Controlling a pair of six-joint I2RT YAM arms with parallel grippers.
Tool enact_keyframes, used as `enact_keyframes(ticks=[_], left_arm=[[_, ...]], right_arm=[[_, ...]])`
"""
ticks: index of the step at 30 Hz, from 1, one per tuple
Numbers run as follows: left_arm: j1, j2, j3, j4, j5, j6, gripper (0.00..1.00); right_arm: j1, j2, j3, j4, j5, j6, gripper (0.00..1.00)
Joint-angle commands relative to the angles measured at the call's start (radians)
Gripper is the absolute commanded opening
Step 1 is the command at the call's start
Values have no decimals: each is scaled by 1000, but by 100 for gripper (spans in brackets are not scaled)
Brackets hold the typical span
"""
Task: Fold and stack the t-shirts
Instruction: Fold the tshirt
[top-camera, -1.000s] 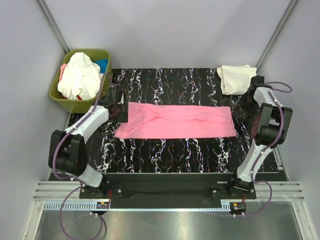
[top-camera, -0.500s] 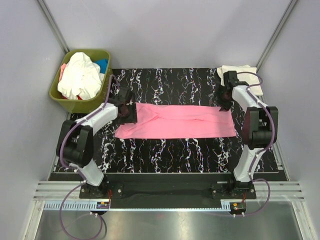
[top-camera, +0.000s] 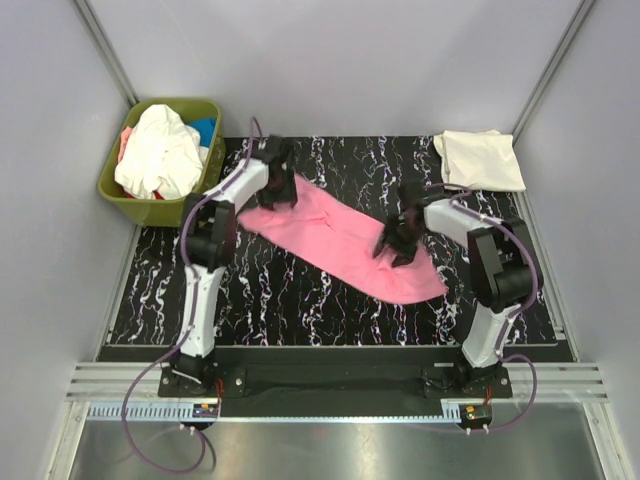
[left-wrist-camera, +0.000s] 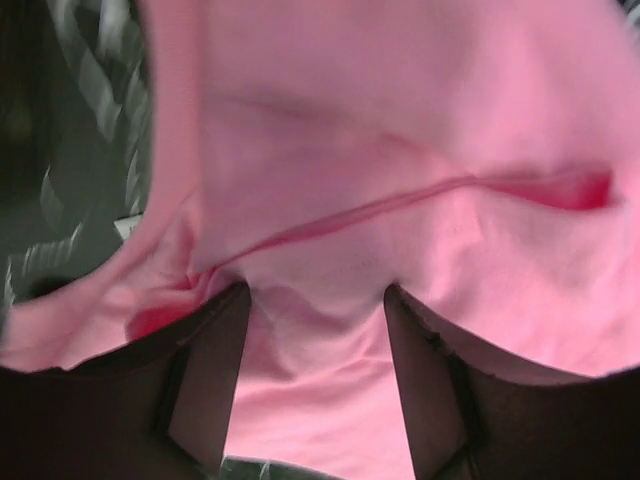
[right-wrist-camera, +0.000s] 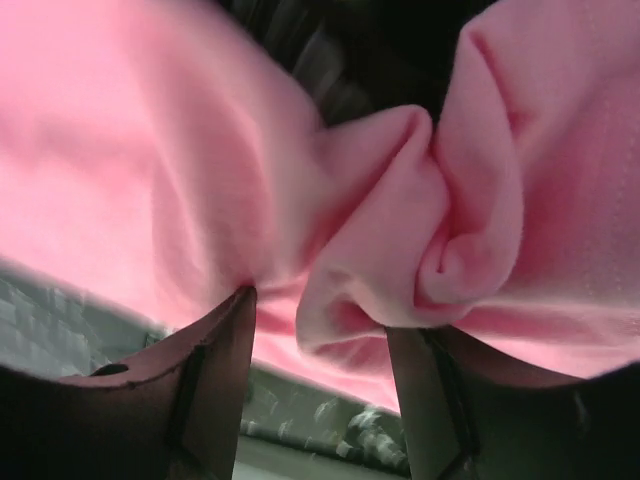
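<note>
Swung round since a second ago, your pink shirt (top-camera: 335, 238) now runs diagonally across the table (top-camera: 300, 300), far-left to near-right. Your left claw (top-camera: 278, 192) is part open on its far-left end; your right claw (top-camera: 396, 246) is part open on bunched cloth near the other.

A loose shirt (top-camera: 340, 240) lay slantwise across the middle of the table (top-camera: 300, 300), its left end farther, its right end nearer. The left gripper (top-camera: 278, 190) was at its far-left end, the right gripper (top-camera: 398, 245) on it right of centre. A folded shirt (top-camera: 480, 160) lay at the far-right corner. Off the far-left corner stood a bin (top-camera: 110, 185) with heaped shirts (top-camera: 158, 150) in it.
</note>
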Motion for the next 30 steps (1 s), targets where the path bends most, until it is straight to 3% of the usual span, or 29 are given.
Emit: enact_keyframes(ticks=[1, 3, 4, 5, 6, 7, 9, 11, 13, 17, 22, 28, 30], left_arm=[[28, 243, 449, -102, 99, -27, 61], [36, 412, 795, -160, 218, -56, 62], [41, 434, 838, -128, 276, -70, 64], [42, 394, 830, 5, 324, -105, 65], [42, 348, 726, 91, 388, -116, 67], [36, 295, 660, 239, 403, -122, 74], [24, 155, 568, 314, 394, -110, 84], [22, 86, 595, 304, 404, -75, 99], [30, 46, 641, 244, 403, -53, 99], [77, -130, 548, 161, 375, -24, 99], [110, -372, 211, 51, 286, 22, 99], [107, -818, -451, 113, 263, 21, 99], [101, -900, -561, 118, 257, 7, 99]], right_arm=[[320, -153, -82, 27, -264, 237, 61], [483, -184, 26, 0, -297, 276, 65], [604, -184, 83, -32, -277, 271, 66], [632, -195, 170, -89, -256, 267, 68], [643, -209, 197, -109, -215, 260, 71], [637, -239, 211, -121, -188, 262, 72], [617, -261, 257, -185, -43, 206, 74], [558, -252, 307, -270, 28, 162, 75], [498, -230, 323, -301, 37, 113, 74], [403, -192, 304, -240, 44, 81, 74], [369, -8, 430, -241, 30, 14, 74], [334, 283, 640, -255, 42, -2, 72], [305, 340, 694, -261, 47, 1, 70]])
